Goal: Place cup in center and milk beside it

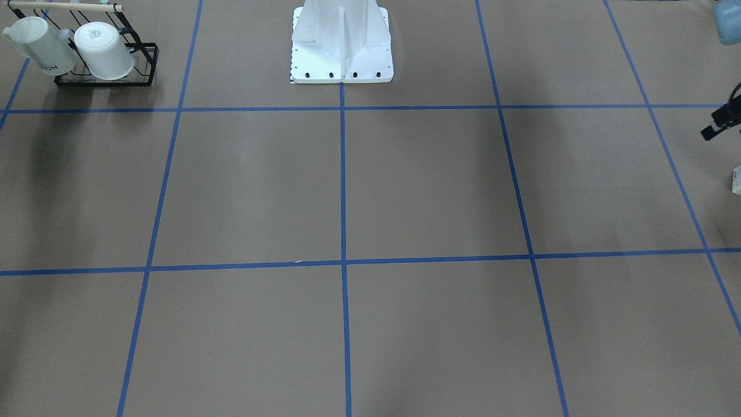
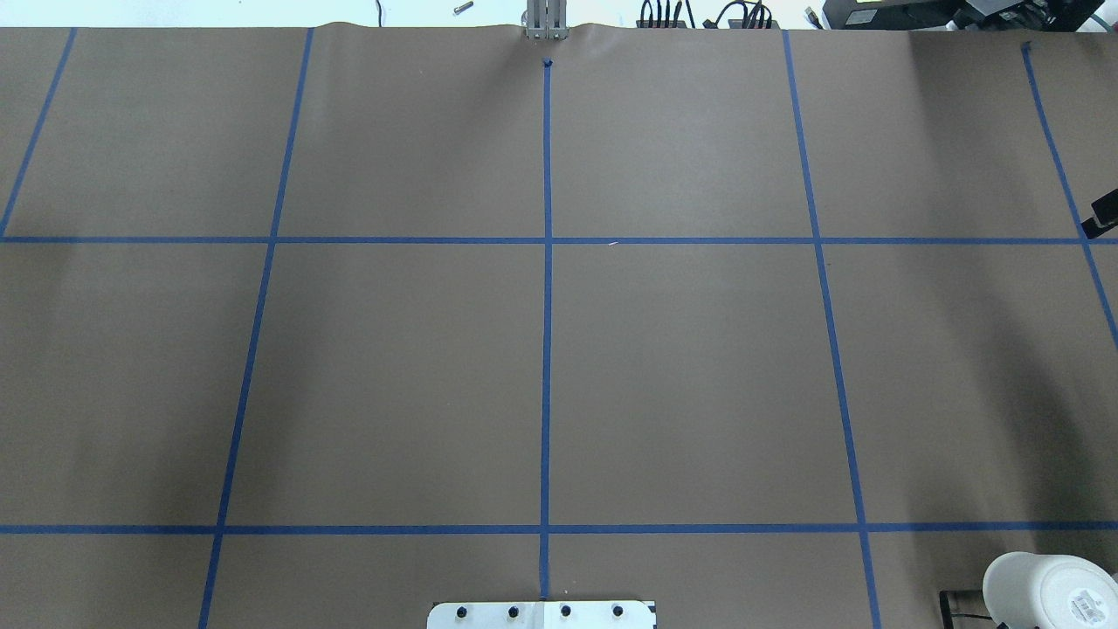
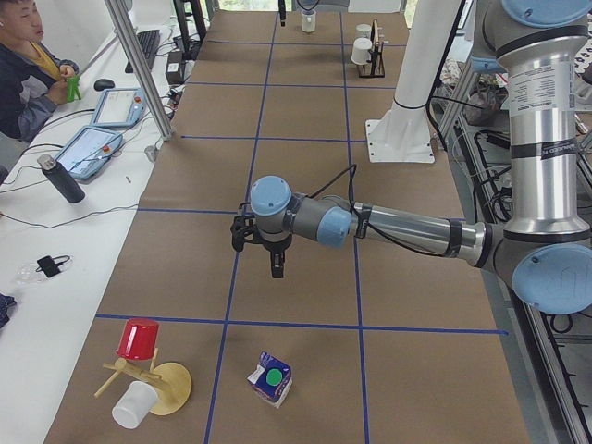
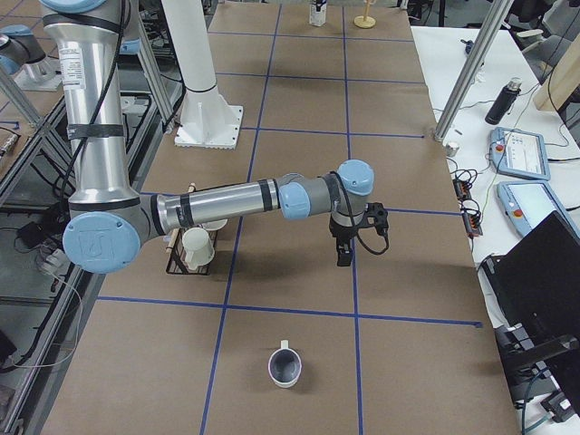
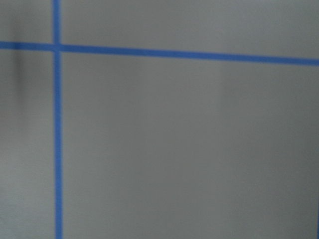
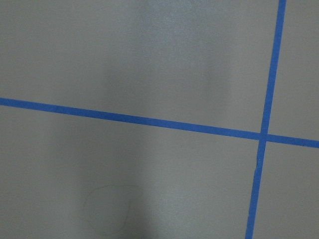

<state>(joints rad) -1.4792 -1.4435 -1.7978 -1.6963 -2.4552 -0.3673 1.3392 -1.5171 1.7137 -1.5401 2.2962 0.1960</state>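
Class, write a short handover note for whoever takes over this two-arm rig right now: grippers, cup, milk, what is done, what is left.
Left gripper: hangs over bare table, holds nothing; open or shut cannot be told.
Right gripper: the same.
Cup: upright on the table near the robot's right end, not gripped.
Milk: near the table's left end, beside a mug tree, not gripped.
Done: nothing; the center is bare.
Left: cup to the center, then milk beside it.
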